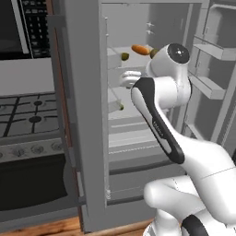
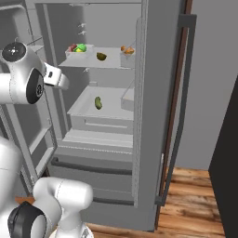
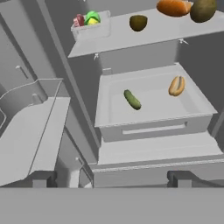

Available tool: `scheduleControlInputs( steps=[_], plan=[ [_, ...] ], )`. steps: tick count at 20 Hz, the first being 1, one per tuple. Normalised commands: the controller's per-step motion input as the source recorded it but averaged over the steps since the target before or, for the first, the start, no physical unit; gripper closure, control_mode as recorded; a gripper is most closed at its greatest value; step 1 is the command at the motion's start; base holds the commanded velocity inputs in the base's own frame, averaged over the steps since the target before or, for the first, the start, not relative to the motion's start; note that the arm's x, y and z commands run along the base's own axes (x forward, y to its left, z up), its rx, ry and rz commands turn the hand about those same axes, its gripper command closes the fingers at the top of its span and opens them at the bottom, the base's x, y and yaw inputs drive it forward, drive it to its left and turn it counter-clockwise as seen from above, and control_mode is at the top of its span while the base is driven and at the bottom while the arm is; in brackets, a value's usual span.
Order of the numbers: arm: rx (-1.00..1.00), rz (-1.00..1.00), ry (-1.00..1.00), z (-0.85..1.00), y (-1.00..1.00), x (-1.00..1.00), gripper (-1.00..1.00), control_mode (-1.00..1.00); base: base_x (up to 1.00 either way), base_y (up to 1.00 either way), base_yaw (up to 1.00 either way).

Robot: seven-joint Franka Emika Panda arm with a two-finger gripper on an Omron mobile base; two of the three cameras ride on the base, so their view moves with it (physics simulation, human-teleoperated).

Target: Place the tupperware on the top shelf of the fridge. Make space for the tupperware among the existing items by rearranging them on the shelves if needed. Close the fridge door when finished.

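The fridge (image 2: 153,116) stands with both doors open. On its top shelf (image 3: 162,31) the clear tupperware (image 3: 89,24) with green and red food sits at the left end, also seen as the tupperware (image 2: 79,48) from the right base. Beside it on that shelf lie a brown-green fruit (image 3: 138,22), an orange carrot (image 3: 174,7) and a second round fruit (image 3: 202,8). On the lower shelf (image 3: 153,111) lie a green cucumber (image 3: 132,99) and a tan bun (image 3: 176,85). My gripper (image 3: 111,179) is open and empty, out in front of the shelves and below the top one.
The open left door's bins (image 3: 39,127) are close on my left. The open right door (image 2: 160,116) juts toward the base. A stove (image 1: 27,115) and oven stand left of the fridge. Drawers (image 2: 93,167) lie below the shelves.
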Motion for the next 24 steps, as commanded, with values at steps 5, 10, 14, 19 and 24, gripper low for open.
scheduleControlInputs(
  steps=[5,10,14,19,24],
  plan=[
    [0.0,0.0,0.0,0.0,0.0,0.0,-1.0,-1.0,-0.05,0.0,-0.01],
    [0.0,0.0,0.01,0.0,-0.05,-0.05,-1.0,-1.0,0.0,0.0,0.0],
    [-0.02,0.2,0.0,0.0,0.12,-0.42,-1.0,-1.0,0.0,0.0,0.0],
    [-0.17,0.39,-0.06,0.0,0.41,-0.57,-1.0,-1.0,0.0,0.0,0.0],
    [-0.3,0.24,-0.02,0.08,0.72,-0.71,-1.0,-1.0,0.0,0.0,0.0]
  ],
)
